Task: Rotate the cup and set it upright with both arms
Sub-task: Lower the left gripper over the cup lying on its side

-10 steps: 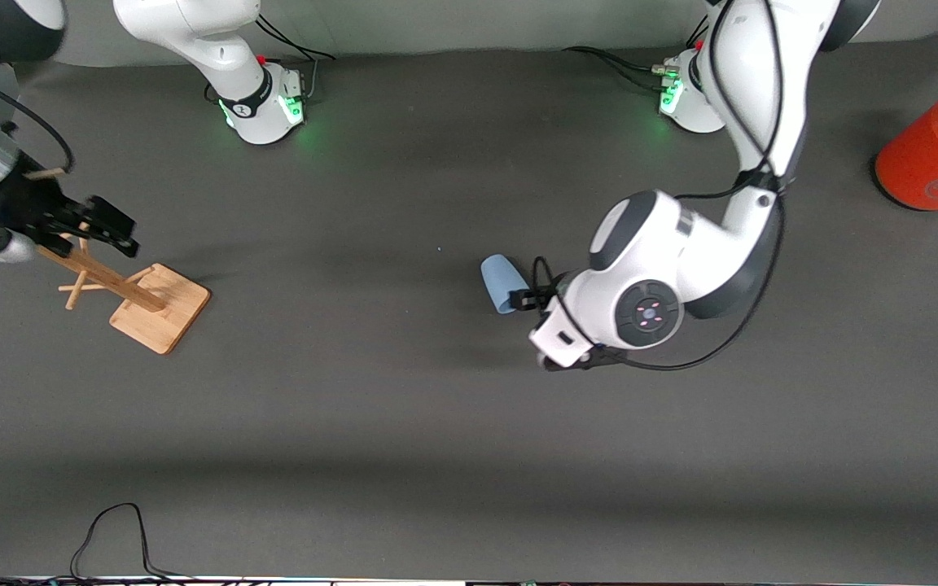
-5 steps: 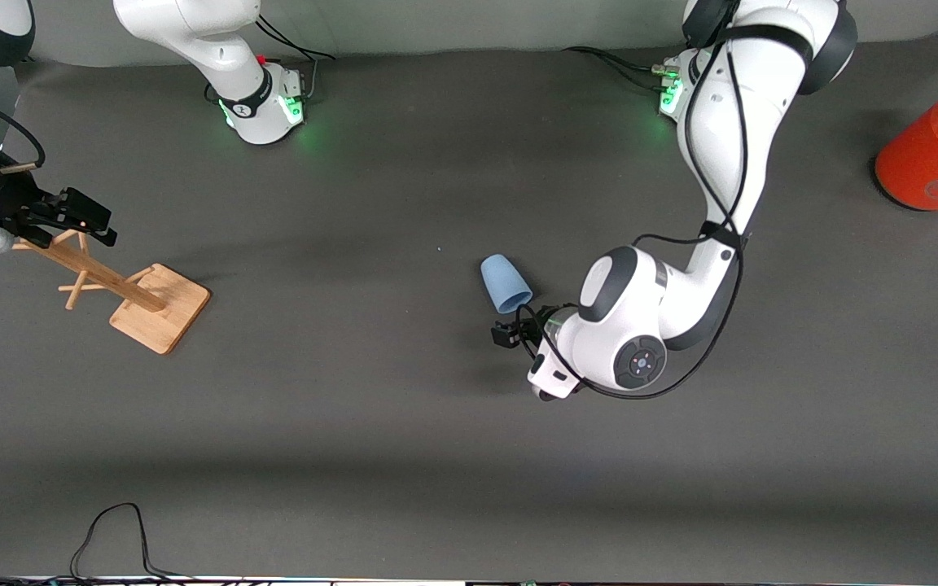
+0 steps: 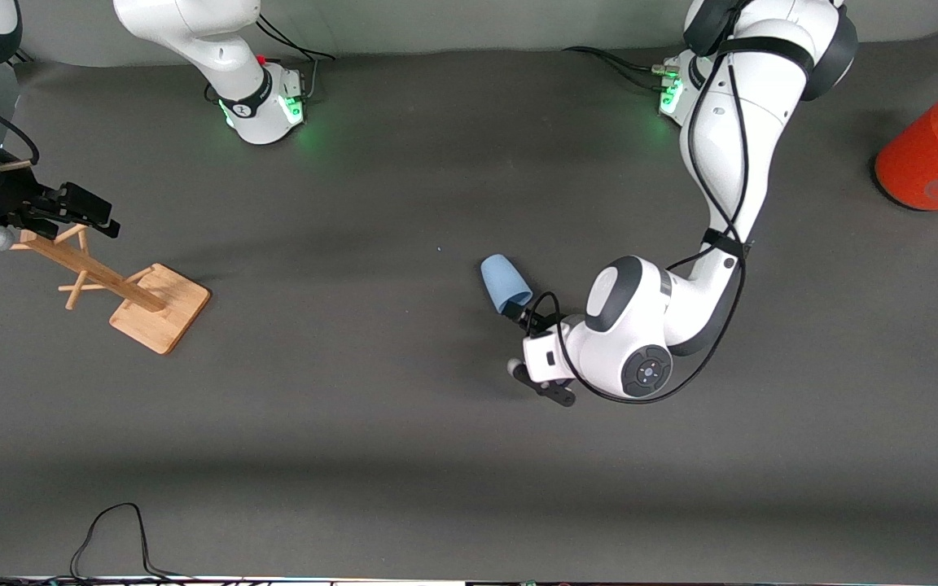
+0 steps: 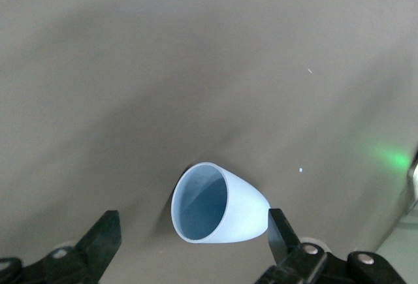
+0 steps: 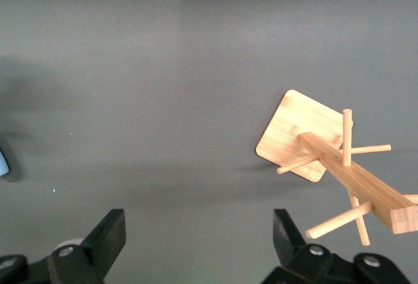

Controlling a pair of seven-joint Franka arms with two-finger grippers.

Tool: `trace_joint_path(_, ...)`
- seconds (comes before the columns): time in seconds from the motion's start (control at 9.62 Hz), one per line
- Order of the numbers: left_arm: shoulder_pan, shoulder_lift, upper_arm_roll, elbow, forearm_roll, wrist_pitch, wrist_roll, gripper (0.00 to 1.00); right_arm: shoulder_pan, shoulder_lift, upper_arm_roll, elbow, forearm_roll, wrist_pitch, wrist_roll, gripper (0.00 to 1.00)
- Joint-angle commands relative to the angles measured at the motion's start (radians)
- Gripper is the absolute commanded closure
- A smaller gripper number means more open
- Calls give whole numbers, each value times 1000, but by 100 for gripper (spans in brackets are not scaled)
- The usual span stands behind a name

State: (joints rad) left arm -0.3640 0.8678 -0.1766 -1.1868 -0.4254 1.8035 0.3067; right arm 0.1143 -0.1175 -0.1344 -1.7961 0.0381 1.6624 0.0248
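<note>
**Left arm lines up on a fallen cup**

Front view: the cup point(image 3: 505, 283) lies on its side mid-table, the left gripper point(image 3: 528, 319) still well above it. The right gripper point(image 3: 86, 213) waits, spread, above the wooden rack point(image 3: 123, 286) at the right arm's end.

Left wrist view: the mouth of the cup point(image 4: 215, 203) faces the camera, fingers point(image 4: 281, 235) spread wide either side, one close to the wall. Approach stage, seemingly; next, closing squarely on the cup.

Right wrist view: rack point(image 5: 339, 160) below, nothing held.

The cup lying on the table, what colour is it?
The cup is plain pale blue, inside and out. The left wrist view shows it best.
</note>
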Motion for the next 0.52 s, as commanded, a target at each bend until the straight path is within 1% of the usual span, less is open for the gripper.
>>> trace_joint_path(0.0,-13,-45,2,-120,-1,74,228,0,-8,-10,4,-6,22,-24,-13,0)
trace_joint_path(0.1,-10,-59,-1,-176,1,111,251,0,-13,1,2,-6,22,-24,-12,0)
trace_joint_path(0.21,-6,-59,-15,-209,-9,131,291,4,-15,15,2,1,7,-23,-11,0)
trace_joint_path(0.31,3,-59,-20,-250,-18,129,295,10,-12,25,4,33,-24,-24,7,0)
trace_joint_path(0.42,8,-61,-29,-264,-86,113,290,21,-8,36,6,56,-30,-23,80,0)
